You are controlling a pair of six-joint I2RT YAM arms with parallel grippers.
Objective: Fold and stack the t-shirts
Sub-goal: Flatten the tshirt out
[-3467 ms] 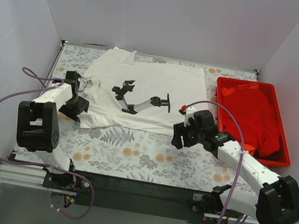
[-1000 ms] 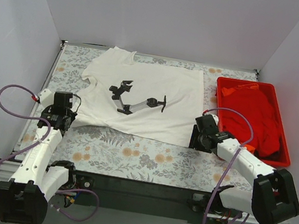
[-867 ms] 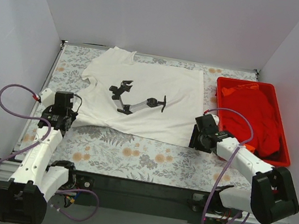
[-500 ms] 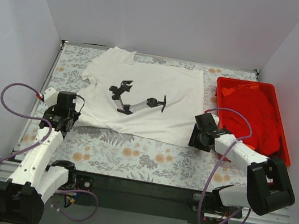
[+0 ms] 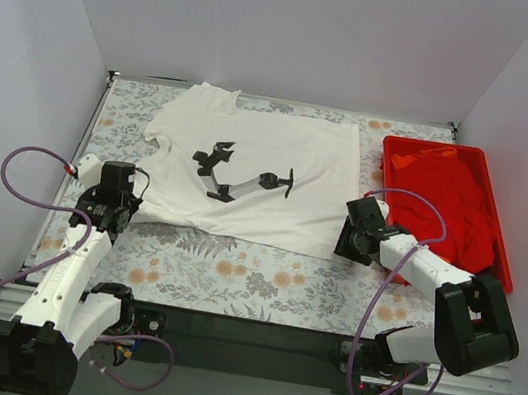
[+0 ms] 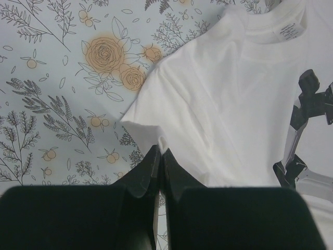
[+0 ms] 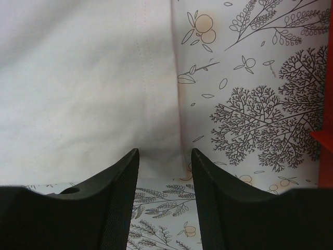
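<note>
The white t-shirt (image 5: 258, 171) lies spread flat on the floral tablecloth, with a black and grey print on its chest. My left gripper (image 5: 128, 207) is at the shirt's near-left sleeve. In the left wrist view its jaws (image 6: 160, 151) are shut, with a small fold of the white t-shirt (image 6: 234, 104) pinched at their tips. My right gripper (image 5: 343, 241) is at the hem's near-right corner. It stands open (image 7: 165, 153), and the corner of the white t-shirt (image 7: 78, 78) lies flat between its fingers. The red t-shirt (image 5: 450, 203) lies crumpled in the tray.
The red plastic tray (image 5: 435, 144) stands at the right, close beside my right arm; a sliver of the tray (image 7: 328, 151) shows at the right wrist view's edge. Bare floral tablecloth (image 5: 231, 273) runs along the near side. White walls enclose the table.
Since the earliest frame the left arm has swung round to the sleeve and the right gripper has moved to the hem corner. Over the last second the right arm edged forward slightly.
</note>
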